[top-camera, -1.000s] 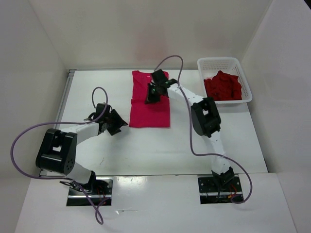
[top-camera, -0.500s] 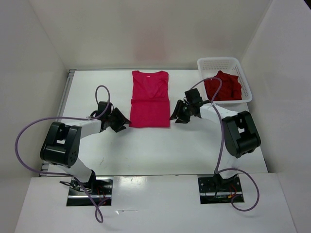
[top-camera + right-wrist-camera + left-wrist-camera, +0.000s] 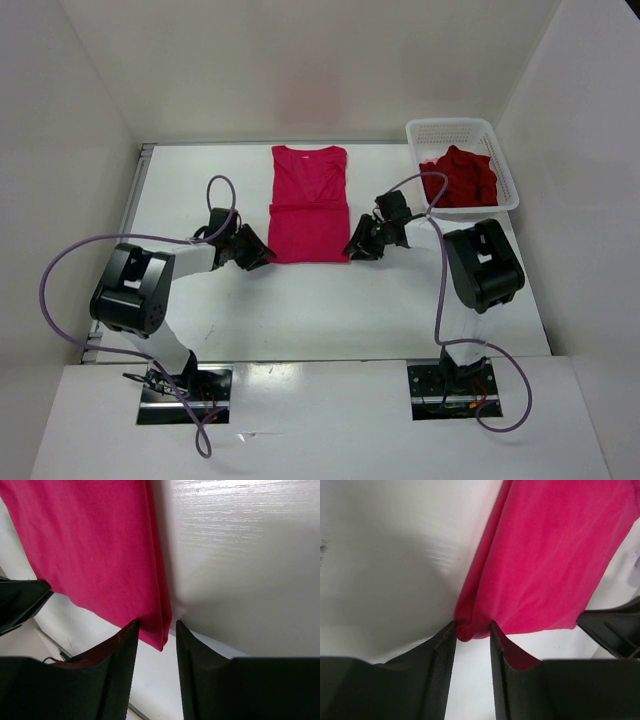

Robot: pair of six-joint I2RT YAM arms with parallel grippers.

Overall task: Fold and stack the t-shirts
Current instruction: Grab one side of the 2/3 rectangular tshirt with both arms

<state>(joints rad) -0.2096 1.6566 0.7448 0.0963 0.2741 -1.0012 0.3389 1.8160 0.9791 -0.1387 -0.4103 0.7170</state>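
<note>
A bright magenta-pink t-shirt [image 3: 310,205] lies flat on the white table, folded into a long strip with its collar at the far end. My left gripper [image 3: 260,252] is at its near left corner. In the left wrist view the jaws of the left gripper [image 3: 472,625] stand apart, with that bunched corner of the shirt [image 3: 550,555] between the fingertips. My right gripper [image 3: 357,248] is at the near right corner. It [image 3: 156,622] is open and straddles the edge of the shirt [image 3: 95,545], with a gap on the right. A dark red t-shirt [image 3: 458,178] is heaped in the basket.
A white mesh basket [image 3: 505,190] stands at the far right of the table. White walls close in the table on the left, back and right. Purple cables loop above both arms.
My right arm swung back from the shirt's far end to its near right corner and opened. My left gripper slid right to the near left corner, its jaws narrowing.
</note>
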